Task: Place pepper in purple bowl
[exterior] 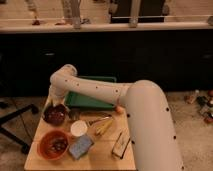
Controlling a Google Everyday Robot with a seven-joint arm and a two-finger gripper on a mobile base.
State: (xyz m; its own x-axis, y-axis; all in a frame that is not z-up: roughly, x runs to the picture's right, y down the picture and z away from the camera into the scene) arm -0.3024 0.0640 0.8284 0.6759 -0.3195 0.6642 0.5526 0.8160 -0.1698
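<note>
The purple bowl [54, 115] sits at the back left of the small wooden table [105, 159]. My white arm sweeps in from the lower right, bends at the elbow over the green tray [95, 99] and comes down at the table's left. The gripper [53, 102] hangs right over the purple bowl's far rim, mostly hidden by the wrist. I see no pepper; it may be hidden by the gripper or inside the bowl.
An orange bowl [52, 145] with dark contents stands front left, with a white cup [78, 128] and a blue sponge [81, 146] beside it. A long yellow stick [104, 127], a small orange ball [119, 109] and a flat packet [120, 145] lie to the right. A dark counter runs behind the table.
</note>
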